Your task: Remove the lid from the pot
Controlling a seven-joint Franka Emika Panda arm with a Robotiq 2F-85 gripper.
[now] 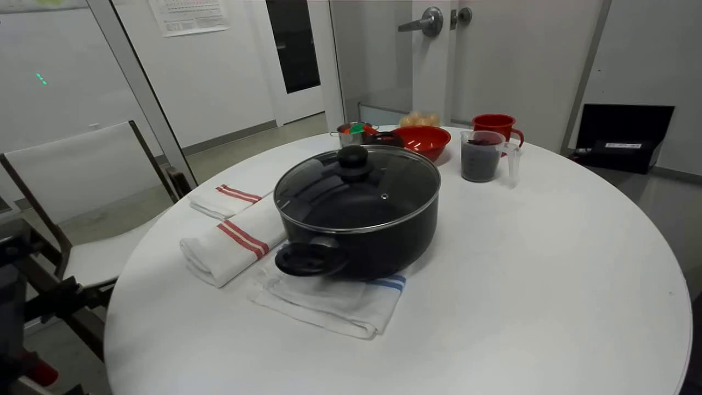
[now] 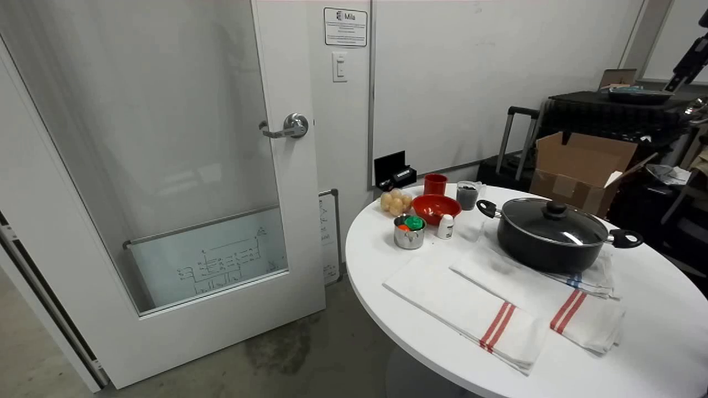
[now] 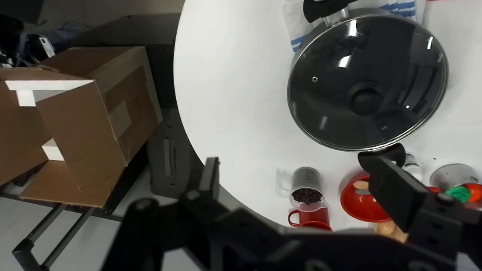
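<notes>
The see-through glass lid [image 1: 356, 206] with its metal rim and black knob [image 1: 352, 158] sits on the black pot [image 1: 384, 252]. The lid [image 2: 528, 215] and pot [image 2: 542, 251] show whole in both exterior views. In the wrist view the lid [image 3: 331, 113] is at the upper right, its knob [image 3: 366, 101] facing me. The pot [image 3: 305, 47] shows mostly as a strip of wall and its handles. My gripper [image 3: 296, 163] is open and empty, with its fingers wide apart. It is above the table, apart from the lid. I cannot make it out clearly in the exterior views.
A blue-striped towel [image 1: 340, 312] lies under the pot, with red-striped towels [image 1: 225, 247] beside it. A red bowl [image 2: 434, 207], measuring cup [image 2: 467, 196], red mug [image 2: 435, 184], small metal pot [image 2: 409, 239], white bottle [image 2: 445, 228] and round tan items [image 2: 395, 203] stand close by.
</notes>
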